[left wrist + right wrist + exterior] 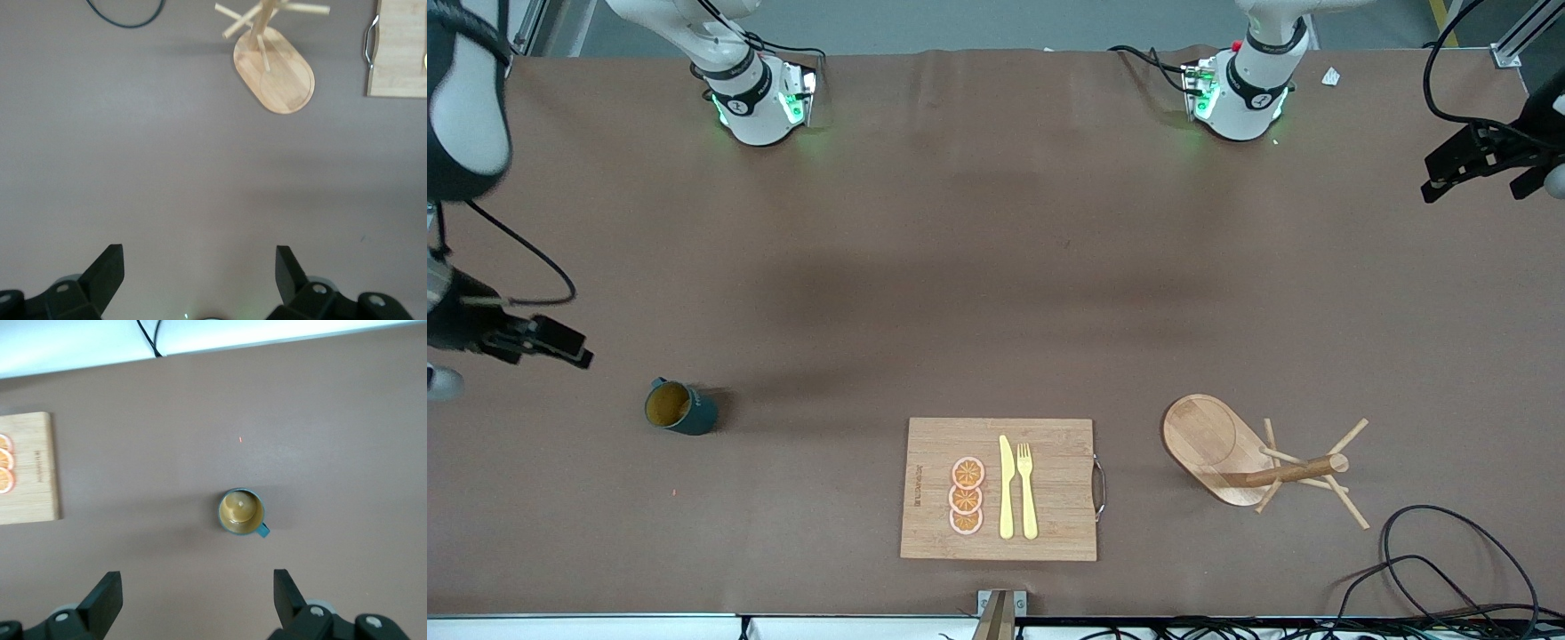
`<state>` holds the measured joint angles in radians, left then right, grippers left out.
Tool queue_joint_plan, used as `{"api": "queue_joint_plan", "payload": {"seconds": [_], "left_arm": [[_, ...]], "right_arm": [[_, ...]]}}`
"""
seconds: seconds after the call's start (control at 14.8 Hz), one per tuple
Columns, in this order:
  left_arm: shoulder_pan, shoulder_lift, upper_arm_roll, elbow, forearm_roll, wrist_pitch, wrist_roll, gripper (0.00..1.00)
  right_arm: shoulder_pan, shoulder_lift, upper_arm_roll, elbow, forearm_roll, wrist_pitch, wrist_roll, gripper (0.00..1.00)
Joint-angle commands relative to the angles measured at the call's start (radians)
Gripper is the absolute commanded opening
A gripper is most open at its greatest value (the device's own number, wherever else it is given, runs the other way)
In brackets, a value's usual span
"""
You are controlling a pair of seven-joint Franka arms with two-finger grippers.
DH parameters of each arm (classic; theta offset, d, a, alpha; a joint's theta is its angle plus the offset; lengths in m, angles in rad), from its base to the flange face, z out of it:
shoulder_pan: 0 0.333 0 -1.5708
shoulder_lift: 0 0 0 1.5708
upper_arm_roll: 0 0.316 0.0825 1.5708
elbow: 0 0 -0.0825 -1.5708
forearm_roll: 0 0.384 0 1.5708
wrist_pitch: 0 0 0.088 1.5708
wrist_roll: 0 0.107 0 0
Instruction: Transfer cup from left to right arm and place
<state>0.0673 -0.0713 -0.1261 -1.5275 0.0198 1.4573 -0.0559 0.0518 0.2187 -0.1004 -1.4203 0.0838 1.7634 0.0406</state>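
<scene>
Cup stands upright on the table, lower left of the front frame, toward the right arm's end, well apart from the cutting board at bottom centre. Nothing touches it. Right gripper is at the left edge of the front frame, up and off to the side of the cup, fingers spread, empty. Left gripper is at the upper right edge, released too, waiting; the mug tree sits lower right.

Read: handover and placement look done, this is the retreat step. Next move, if any: both arms clear out without clipping the cup.
</scene>
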Motion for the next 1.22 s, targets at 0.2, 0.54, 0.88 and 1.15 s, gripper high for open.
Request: {"api": "queue_joint_plan", "payload": {"seconds": [0.2, 0.54, 0.88, 1.15], "left_arm": [[-0.003, -0.005, -0.007, 0.000, -0.017, -0.026, 0.018, 1.00], [0.002, -0.016, -0.041, -0.055, -0.038, 0.044, 0.004, 1.00], [-0.001, -0.015, -0.063, -0.080, -0.029, 0.078, -0.064, 1.00], [0.000, -0.012, -0.063, -0.072, -0.023, 0.072, -0.050, 1.00]], "right_arm": [[-0.007, -0.154, 0.011, -0.051, 0.007, -0.142, -0.011, 1.00], [-0.015, -0.246, 0.021, -0.113, 0.007, -0.168, -0.015, 1.00], [-0.033, -0.288, 0.060, -0.213, -0.022, -0.087, -0.013, 1.00], [-0.033, -0.285, 0.060, -0.206, -0.022, -0.096, -0.002, 1.00]]}}
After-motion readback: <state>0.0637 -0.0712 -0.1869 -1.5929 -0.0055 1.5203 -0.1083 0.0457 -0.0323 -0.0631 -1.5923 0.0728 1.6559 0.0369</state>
